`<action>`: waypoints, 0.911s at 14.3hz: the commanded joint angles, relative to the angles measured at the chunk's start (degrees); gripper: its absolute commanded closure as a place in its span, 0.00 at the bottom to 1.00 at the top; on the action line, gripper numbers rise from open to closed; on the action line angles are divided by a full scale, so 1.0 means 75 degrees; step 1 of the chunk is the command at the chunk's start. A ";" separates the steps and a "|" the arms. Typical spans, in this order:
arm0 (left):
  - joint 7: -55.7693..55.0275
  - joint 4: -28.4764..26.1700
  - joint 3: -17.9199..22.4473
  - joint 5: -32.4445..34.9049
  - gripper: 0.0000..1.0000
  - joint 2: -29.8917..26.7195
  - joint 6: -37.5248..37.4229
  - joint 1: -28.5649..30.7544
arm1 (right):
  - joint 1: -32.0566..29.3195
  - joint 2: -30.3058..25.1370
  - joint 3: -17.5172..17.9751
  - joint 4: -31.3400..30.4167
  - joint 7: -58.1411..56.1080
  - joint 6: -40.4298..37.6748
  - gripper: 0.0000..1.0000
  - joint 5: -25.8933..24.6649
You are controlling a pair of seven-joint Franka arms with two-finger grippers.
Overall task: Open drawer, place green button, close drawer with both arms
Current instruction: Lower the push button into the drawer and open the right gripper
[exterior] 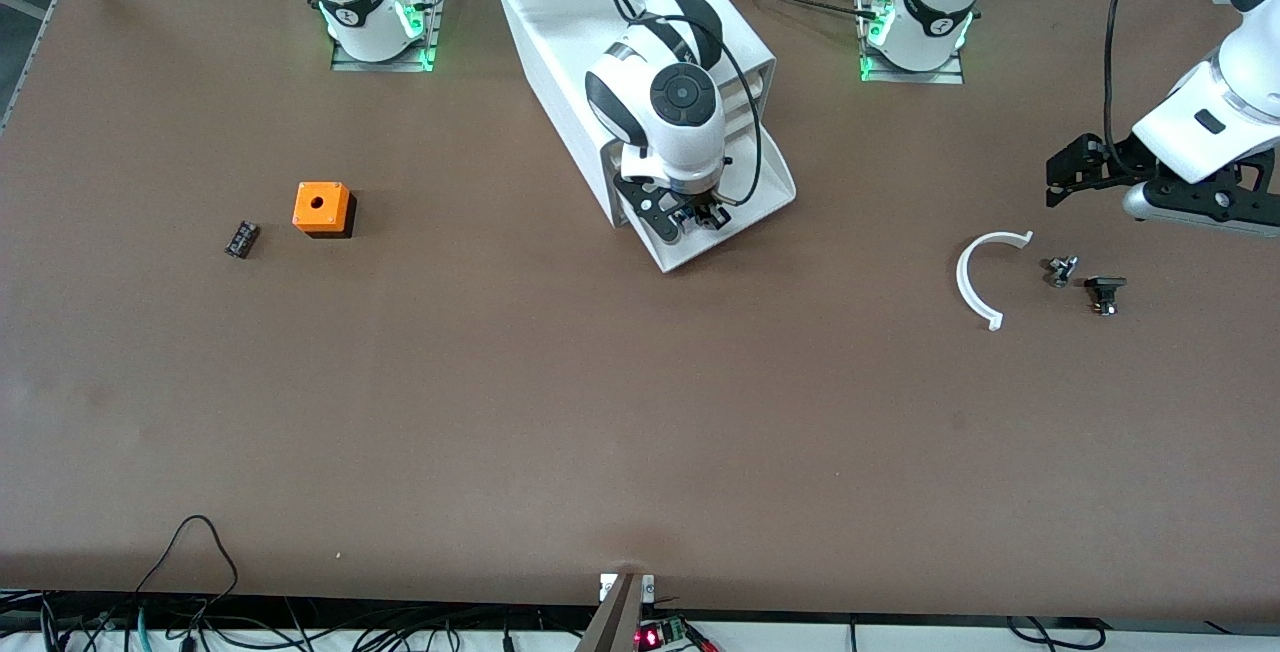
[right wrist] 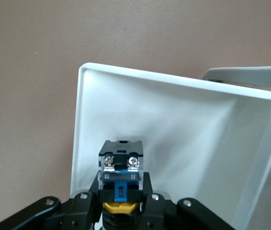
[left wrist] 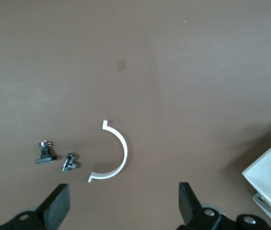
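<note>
A brown tabletop [exterior: 560, 412] fills the scene, with cables trailing along its edge by the front camera and the arm bases bolted along the edge farthest from it.

Toward the left arm's end, near that short edge, lie a white half-ring clip [exterior: 982, 277] and, beside it, two small dark fittings [exterior: 1085, 282], all loose and well apart from the cabinet. Above them hovers the left gripper [exterior: 1062, 172], its fingers [left wrist: 59, 203] spread wide and holding nothing; this arm waits, probably kept clear until the closing step.

Toward the right arm's end, an orange cube with a round hole [exterior: 322, 208] and a small black block [exterior: 241, 238] sit untouched about midway between the long edges.

Farther back, near the middle of the base-side edge, the white cabinet [exterior: 640, 82] stands at an angle with its lowest drawer [exterior: 690, 247] pulled out. The right gripper [exterior: 698, 217] hangs over the open tray, fingers clamped on the button [right wrist: 120, 167], whose black body and blue base point down at the drawer floor [right wrist: 174, 124]. It appears lined up inside the walls for release.
</note>
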 commanded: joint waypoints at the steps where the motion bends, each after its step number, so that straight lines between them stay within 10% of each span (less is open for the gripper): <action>1: -0.0073 0.0209 0.0012 0.0135 0.00 0.0097 -0.0134 -0.0058 | 0.0078 0.0226 -0.0120 0.0208 0.0109 -0.0119 0.88 -0.0115; 3: -0.0038 0.0209 0.0012 0.0135 0.00 0.0097 -0.0134 -0.0058 | 0.0078 0.0249 -0.0166 0.0231 0.0132 -0.0130 0.77 -0.0045; 4: -0.0015 0.0209 0.0012 0.0123 0.00 0.0097 -0.0134 -0.0058 | 0.0078 0.0238 -0.0259 0.0231 0.0307 -0.0142 0.55 0.0002; 5: -0.0003 0.0209 0.0012 0.0123 0.00 0.0109 -0.0123 -0.0058 | 0.0066 0.0215 -0.0283 0.0255 0.0482 -0.0165 0.07 0.0003; 13: -0.0236 0.0104 -0.0022 0.0123 0.00 0.0647 0.0379 -0.0117 | -0.0062 -0.0627 -0.0833 0.0759 0.0438 -0.1067 0.00 -0.0103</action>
